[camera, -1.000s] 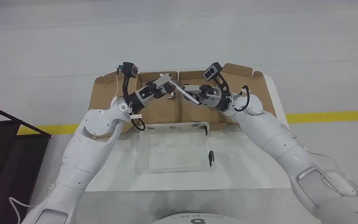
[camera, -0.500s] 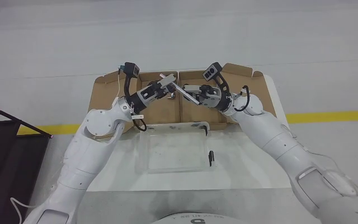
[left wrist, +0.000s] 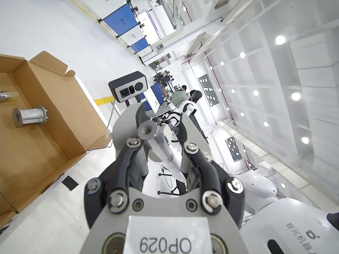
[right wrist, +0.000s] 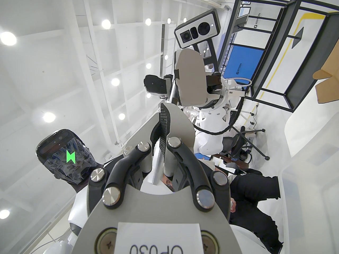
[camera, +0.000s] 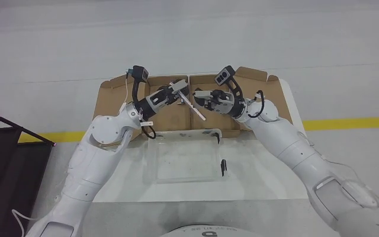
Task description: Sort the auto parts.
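The left gripper point(left wrist: 163, 113) is closing around a long bolt point(left wrist: 147, 129) just below its head. The jaws are still partly open, one black ribbed pad point(left wrist: 140, 114) beside the shank. The bolt is bare grey steel with a round head and a hexagonal socket, and a slim straight shank.

From above, the bolt is hanging in the air over the cardboard boxes point(camera: 169, 118) that are lining the table's point(camera: 260, 178) far edge. It is slanting from the left gripper down toward the near right. The right gripper point(camera: 203, 99) is hovering just beside the bolt's middle, facing the left one. I cannot tell whether it is gripping the bolt, touching it or standing apart from it.

In one of the boxes, made of plain brown corrugated board with raised flaps, a flanged sleeve point(left wrist: 29, 116) is lying on its side. It is dull silver metal, a short tube with a notched collar and a round bore.

Nearer the table's middle a clear tray point(camera: 155, 155) of thin glossy plastic is lying flat. A small black part point(camera: 223, 167), narrow and oblong, is resting at its right rim; I cannot tell whether it is inside or outside.
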Motion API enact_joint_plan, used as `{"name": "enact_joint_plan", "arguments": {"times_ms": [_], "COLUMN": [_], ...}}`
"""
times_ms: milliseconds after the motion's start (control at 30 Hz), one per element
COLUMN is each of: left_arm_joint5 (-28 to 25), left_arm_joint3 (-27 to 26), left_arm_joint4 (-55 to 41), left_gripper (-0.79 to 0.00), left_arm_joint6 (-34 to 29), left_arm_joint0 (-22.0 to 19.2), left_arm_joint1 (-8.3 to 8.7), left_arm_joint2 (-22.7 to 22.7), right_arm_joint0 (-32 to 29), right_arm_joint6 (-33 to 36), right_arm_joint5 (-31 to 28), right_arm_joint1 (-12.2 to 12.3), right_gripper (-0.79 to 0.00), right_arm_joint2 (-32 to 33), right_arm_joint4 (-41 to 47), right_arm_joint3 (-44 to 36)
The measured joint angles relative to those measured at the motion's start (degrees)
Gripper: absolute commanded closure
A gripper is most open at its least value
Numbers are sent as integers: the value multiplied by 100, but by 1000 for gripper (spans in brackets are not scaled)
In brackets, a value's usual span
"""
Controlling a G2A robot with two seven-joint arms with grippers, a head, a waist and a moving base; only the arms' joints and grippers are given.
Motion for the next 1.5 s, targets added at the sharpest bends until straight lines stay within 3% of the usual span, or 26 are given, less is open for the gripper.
{"name": "enact_joint_plan", "arguments": {"times_ms": [67, 167, 533, 800, 833, 900, 933, 967, 1000, 1033, 1067, 1100, 1167, 1500], "left_arm_joint5": [12, 68, 290, 135, 86, -52, -106, -182, -240, -294, -364, -416, -500, -500], "left_arm_joint3": [-1, 7, 1, -299, -320, -356, -366, -378, -386, -396, -402, -403, -410, -412], "left_arm_joint4": [-8, -62, -132, -110, -98, -48, -41, -34, -41, -61, -70, -44, 4, 3], "left_gripper": [-148, 0, 0, 0, 0, 0, 0, 0, -49, -262, -576, -785, -785, -785], "left_arm_joint6": [-21, -35, -29, -311, -369, -490, -527, -571, -606, -663, -771, -842, -923, -919], "left_arm_joint0": [2, 9, 11, 349, 413, 592, 672, 784, 872, 959, 1073, 1155, 1305, 1308], "left_arm_joint1": [-6, -16, -37, 29, 46, 91, 111, 136, 155, 174, 202, 223, 256, 255], "left_arm_joint2": [-2, -6, -91, -435, -521, -755, -865, -1021, -1140, -1257, -1416, -1543, -1765, -1759], "right_arm_joint0": [0, 0, 0, 0, 0, 0, 0, 0, 0, 0, 0, 0, 0, 0], "right_arm_joint6": [0, 0, 0, 0, 0, 0, 0, 0, 0, 0, 0, 0, 0, 0], "right_arm_joint5": [0, 0, 0, 0, 0, 0, 0, 0, 0, 0, 0, 0, 0, 0], "right_arm_joint1": [0, 0, 0, 0, 0, 0, 0, 0, 0, 0, 0, 0, 0, 0], "right_gripper": [0, 0, 0, -9, -86, -363, -785, -785, -785, -785, -785, -785, -785, -785], "right_arm_joint2": [0, 0, 0, 0, 0, 0, 0, 0, 0, 0, 0, 0, 0, 0], "right_arm_joint4": [0, 0, 0, 0, 0, 0, 0, 0, 0, 0, 0, 0, 0, 0], "right_arm_joint3": [0, 0, 0, 0, 0, 0, 0, 0, 0, 0, 0, 0, 0, 0]}}
